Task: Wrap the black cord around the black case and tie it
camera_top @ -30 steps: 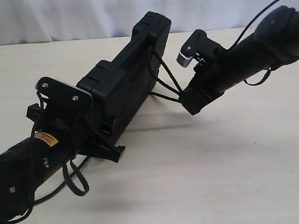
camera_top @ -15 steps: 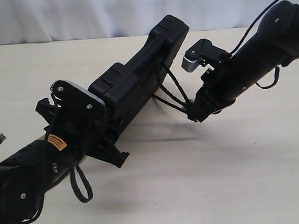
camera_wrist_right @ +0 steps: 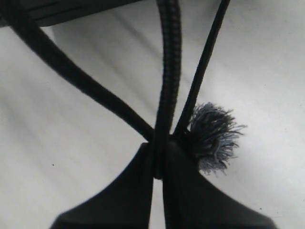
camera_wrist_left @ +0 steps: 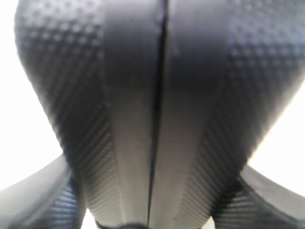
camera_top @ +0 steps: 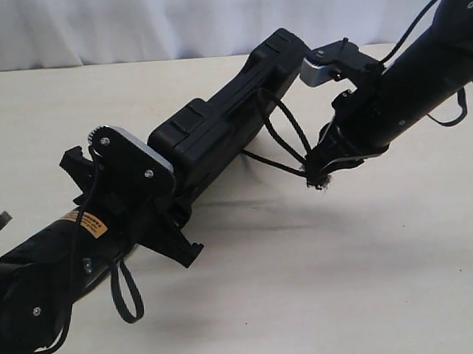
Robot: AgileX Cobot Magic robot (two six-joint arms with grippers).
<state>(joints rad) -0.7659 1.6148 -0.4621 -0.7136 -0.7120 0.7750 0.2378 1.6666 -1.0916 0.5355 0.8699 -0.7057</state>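
Note:
The black case [camera_top: 217, 126] is lifted off the table and tilted, its far end up and to the right. My left gripper [camera_top: 172, 203] is shut on its near end. In the left wrist view the black case [camera_wrist_left: 157, 95] fills the frame, its seam down the middle, between the left gripper's fingers [camera_wrist_left: 35, 193]. Strands of the black cord [camera_top: 278, 134] run from the case's middle to my right gripper [camera_top: 323, 170], which is shut on them. In the right wrist view, my right gripper [camera_wrist_right: 159, 164] pinches the black cord [camera_wrist_right: 169, 71], with the frayed knot [camera_wrist_right: 214, 136] beside the fingertips.
The pale table [camera_top: 347, 282] lies under both arms, with a white curtain [camera_top: 131, 23] behind its far edge. A short cable loop [camera_top: 125, 292] hangs from the left arm. The right wrist's silver camera block [camera_top: 318, 68] sits close to the case's far end.
The case has swung its far end to the right and slightly down, with the left arm shifting right. The right gripper has moved right and up with the cord, and the frayed end now shows.

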